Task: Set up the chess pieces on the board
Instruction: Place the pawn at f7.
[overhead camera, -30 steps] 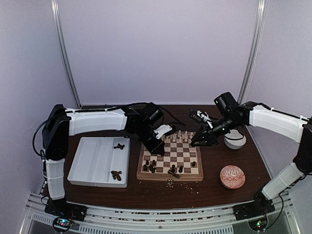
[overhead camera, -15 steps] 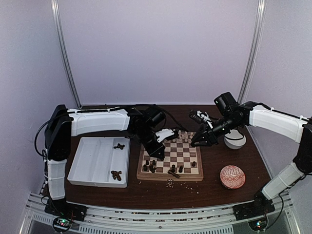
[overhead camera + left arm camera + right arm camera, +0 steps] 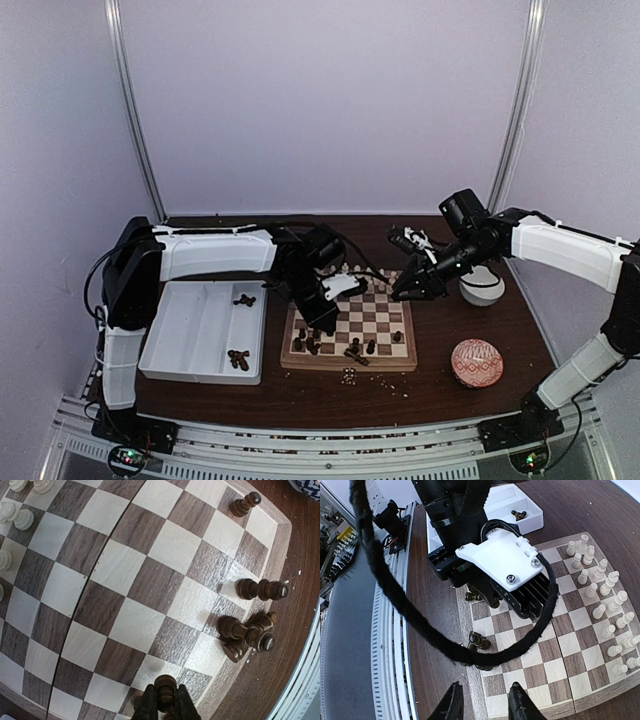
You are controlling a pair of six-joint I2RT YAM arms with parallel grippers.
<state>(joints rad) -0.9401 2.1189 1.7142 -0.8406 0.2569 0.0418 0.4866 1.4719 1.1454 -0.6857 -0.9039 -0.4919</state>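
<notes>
My left gripper [image 3: 162, 707] is clenched on a dark chess piece [image 3: 165, 684], which is pinched between the two fingers with its round base poking out past the tips. It hangs low over the board [image 3: 150, 580], above the squares by the near-left corner as the top camera shows it. Ahead of these fingers and off to the right, more dark pieces [image 3: 260, 590] sit along the board's edge. Two or three of them are bunched together and touching, and I cannot tell which of them stand and which lie. Far ahead to the left, the cream pieces [image 3: 20, 515] are grouped at the opposite side of the board.

My right gripper [image 3: 485, 702] is released, its fingers parted with nothing between them. It hovers above the far-right corner of the board, well apart from the left gripper. Below these fingers lie the board's border and the brown table [image 3: 440, 645]. The cream pieces stand in two rows ahead on the right. Straight ahead, beyond my left arm, is the white tray [image 3: 195, 330] with a few dark pieces in it.
</notes>
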